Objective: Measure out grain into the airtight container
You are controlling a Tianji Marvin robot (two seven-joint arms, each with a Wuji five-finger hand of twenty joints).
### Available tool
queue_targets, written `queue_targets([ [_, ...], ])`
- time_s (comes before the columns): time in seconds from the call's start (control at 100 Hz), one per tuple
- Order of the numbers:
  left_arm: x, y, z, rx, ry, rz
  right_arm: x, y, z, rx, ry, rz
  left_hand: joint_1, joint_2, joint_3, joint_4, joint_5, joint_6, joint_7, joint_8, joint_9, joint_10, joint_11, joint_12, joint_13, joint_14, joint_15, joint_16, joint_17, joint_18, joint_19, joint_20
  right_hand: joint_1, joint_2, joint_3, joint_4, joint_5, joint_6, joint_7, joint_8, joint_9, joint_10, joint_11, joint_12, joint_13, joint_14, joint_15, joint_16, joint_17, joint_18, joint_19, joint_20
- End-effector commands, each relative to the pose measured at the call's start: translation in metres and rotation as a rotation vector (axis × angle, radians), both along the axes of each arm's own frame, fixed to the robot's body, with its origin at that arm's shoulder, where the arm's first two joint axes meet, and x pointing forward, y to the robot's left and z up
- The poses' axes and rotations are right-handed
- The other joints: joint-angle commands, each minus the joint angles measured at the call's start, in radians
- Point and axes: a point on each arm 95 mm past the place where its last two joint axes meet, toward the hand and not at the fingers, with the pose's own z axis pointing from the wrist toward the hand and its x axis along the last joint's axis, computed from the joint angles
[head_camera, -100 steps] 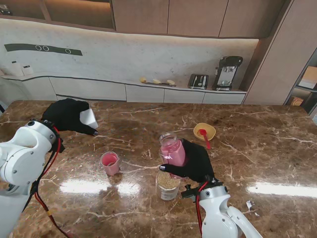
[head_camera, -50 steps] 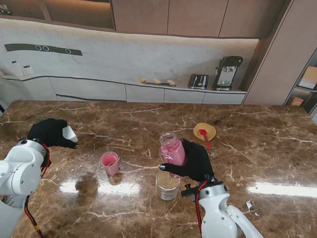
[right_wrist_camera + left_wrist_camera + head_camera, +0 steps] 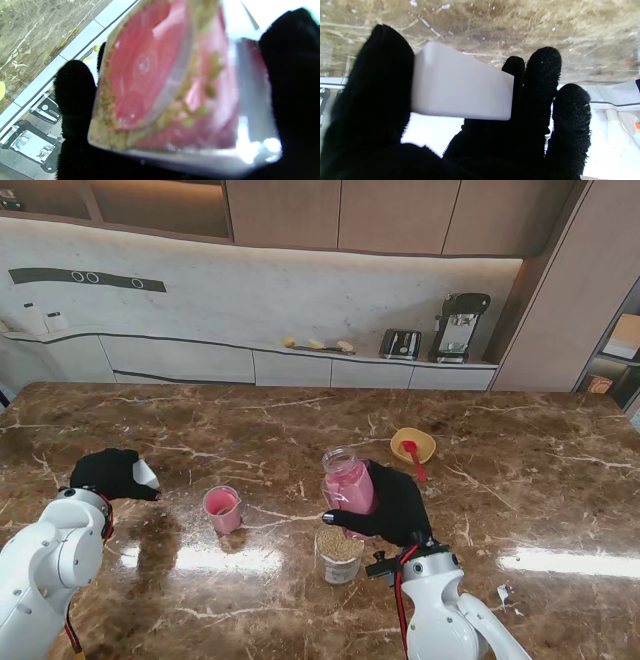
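At far left, left hand [image 3: 108, 473] gripping a white rectangular lid [image 3: 146, 474]; pink cup [image 3: 222, 509] standing mid-table; nearer, right hand [image 3: 392, 506] clasping a clear pink-tinted jar [image 3: 347, 481] over the grain-filled container [image 3: 339, 553]; sealing probably remaining.

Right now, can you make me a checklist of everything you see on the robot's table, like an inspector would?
Surface: brown marble table, shiny, with light glare.
Job's things: pink jar held upright over the grain cup; pink cup stands to their left; white lid in the left robot hand.
Clutter: yellow dish with a red spoon; a small white scrap near the right arm.
Robot hands: left robot hand shut on the white lid; right robot hand shut on the pink jar.
Cables: red and black wires along both arms.
Surroundings: kitchen counter with toaster and coffee machine.
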Motion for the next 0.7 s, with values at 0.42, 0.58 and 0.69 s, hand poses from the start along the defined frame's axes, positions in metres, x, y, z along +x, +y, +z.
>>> queue_targets([
  [0.42,-0.011,0.005,-0.051,0.059,0.101,0.032,-0.002,-0.003,-0.006,-0.002,0.023,-0.003,0.165,0.215,0.167,0.007,-0.028,-0.345,0.091,0.040,-0.091,-0.152,0.058,0.045,-0.203,0.026,-0.127,0.008,-0.221,0.016,-0.138,0.044,0.210,0.229,0.285,0.004,0.113,-0.242,0.141,0.012,0.066,-0.095,0.086,0.024,0.089,-0.104,0.089,0.043,0.005,-0.061,0.039,0.025],
  [0.58,-0.015,0.005,-0.062,0.063,0.123,0.036,-0.001,-0.002,-0.007,-0.002,0.025,0.001,0.152,0.209,0.126,0.009,-0.102,-0.351,0.038,0.067,-0.252,-0.150,0.018,-0.001,-0.383,-0.002,-0.244,-0.010,-0.362,-0.020,-0.254,0.029,0.211,0.229,0.285,0.004,0.113,-0.241,0.141,0.012,0.066,-0.096,0.086,0.024,0.088,-0.104,0.089,0.042,0.005,-0.061,0.038,0.025],
  [0.69,-0.018,0.006,-0.065,0.068,0.135,0.034,0.000,-0.001,-0.008,-0.003,0.031,0.005,0.028,0.214,0.208,0.005,-0.146,-0.329,-0.085,0.106,-0.401,-0.160,-0.023,-0.023,-0.516,-0.043,-0.339,-0.037,-0.492,-0.056,-0.400,0.001,0.210,0.229,0.285,0.004,0.113,-0.241,0.141,0.012,0.066,-0.096,0.085,0.023,0.088,-0.104,0.089,0.042,0.004,-0.061,0.038,0.025],
])
